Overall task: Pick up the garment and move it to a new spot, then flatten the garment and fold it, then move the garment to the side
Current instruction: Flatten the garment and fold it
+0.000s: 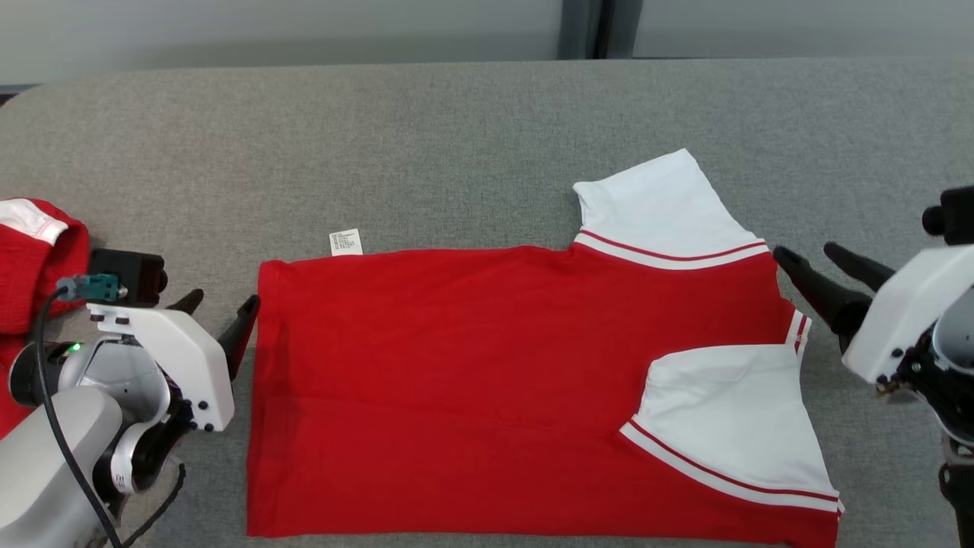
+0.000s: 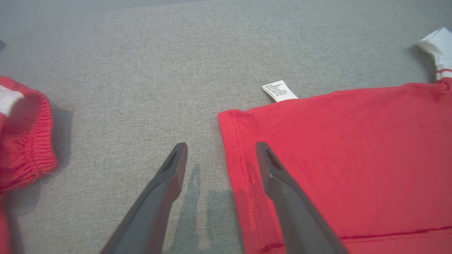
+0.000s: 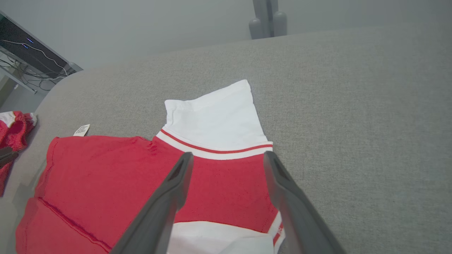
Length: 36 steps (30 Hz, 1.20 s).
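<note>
On the grey fabric table (image 1: 456, 152) lies the red garment (image 1: 456, 365).

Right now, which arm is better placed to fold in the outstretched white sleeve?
Right, probably: the open right gripper is at the shirt's shoulder end beside that sleeve; the left gripper is at the hem.

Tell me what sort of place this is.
Probably an indoor robotics lab or test room, not a home: a grey cloth-covered worktable holding a red and white shirt, plain pale wall panels behind, and a dark device with trailing cables off to the side.
</note>
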Tool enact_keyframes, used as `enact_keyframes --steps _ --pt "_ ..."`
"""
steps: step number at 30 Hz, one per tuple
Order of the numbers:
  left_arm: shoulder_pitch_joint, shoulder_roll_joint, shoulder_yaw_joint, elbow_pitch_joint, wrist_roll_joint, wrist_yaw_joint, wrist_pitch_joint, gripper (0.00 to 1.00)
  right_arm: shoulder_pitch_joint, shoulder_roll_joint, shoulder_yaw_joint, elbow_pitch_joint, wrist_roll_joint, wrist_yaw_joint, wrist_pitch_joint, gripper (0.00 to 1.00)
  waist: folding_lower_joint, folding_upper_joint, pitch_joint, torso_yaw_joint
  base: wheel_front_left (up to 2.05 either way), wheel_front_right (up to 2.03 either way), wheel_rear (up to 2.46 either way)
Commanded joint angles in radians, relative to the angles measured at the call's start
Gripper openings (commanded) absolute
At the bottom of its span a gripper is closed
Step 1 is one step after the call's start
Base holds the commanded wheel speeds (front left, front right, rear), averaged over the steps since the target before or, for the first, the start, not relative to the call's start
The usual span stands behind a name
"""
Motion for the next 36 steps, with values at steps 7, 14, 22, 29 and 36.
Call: enact_keyframes --steps 7,14,22,29,36 --pt "-0.110 -0.054 -0.011 0.108 0.033 -0.053 -0.026 1.00 -0.268 -0.051 0.099 0.243 -0.004 0.000 -0.056 1.00 0.0000 0.0000 0.089 0.012 0.00 0.00 0.00" --pt "-0.187 -0.104 -0.026 0.159 0.062 -0.082 -0.048 1.00 -0.444 -0.114 0.179 0.417 0.014 0.000 -0.110 1.00 0.0000 0.0000 0.149 0.060 0.00 0.00 0.00" --pt "-0.239 -0.150 -0.041 0.213 0.076 -0.114 -0.066 1.00 -0.567 -0.129 0.269 0.576 0.056 0.000 -0.175 1.00 0.0000 0.0000 0.190 0.103 0.00 0.00 0.00" --pt "-0.271 -0.178 -0.056 0.240 0.087 -0.135 -0.066 1.00 -0.643 -0.137 0.314 0.689 0.073 0.000 -0.202 1.00 0.0000 0.0000 0.220 0.124 0.00 0.00 0.00" --pt "-0.296 -0.200 -0.072 0.263 0.091 -0.155 -0.064 1.00 -0.691 -0.144 0.352 0.796 0.088 0.000 -0.175 1.00 0.0000 0.0000 0.237 0.137 0.00 0.00 0.00"
